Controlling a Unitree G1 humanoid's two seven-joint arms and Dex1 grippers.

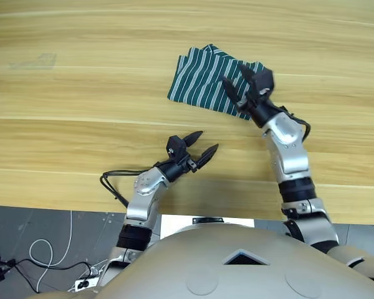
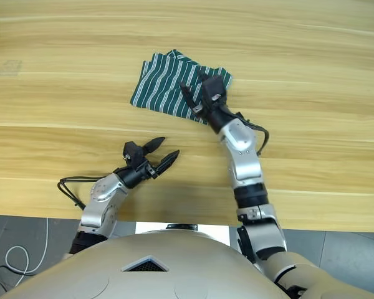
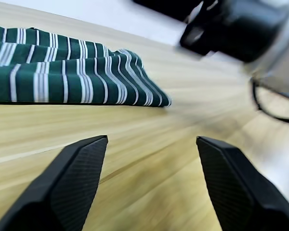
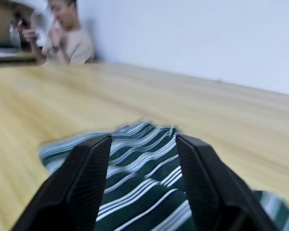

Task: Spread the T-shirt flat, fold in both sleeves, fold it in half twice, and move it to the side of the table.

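The green T-shirt (image 1: 202,78) with white stripes lies folded into a small packet on the wooden table (image 1: 81,99), right of centre. My right gripper (image 1: 235,78) is open and sits over the packet's near right part, the striped cloth (image 4: 144,163) showing between its fingers. My left gripper (image 1: 207,141) is open and hovers low over bare wood closer to me, well short of the shirt. From the left wrist, the packet's folded edge (image 3: 77,82) lies ahead of the open fingers (image 3: 82,178), with the right arm (image 3: 241,29) above it.
Bare wood stretches wide to the left and beyond the shirt. The table's near edge (image 1: 62,202) runs just behind my arms. Cables (image 1: 43,255) lie on the floor below it at the left.
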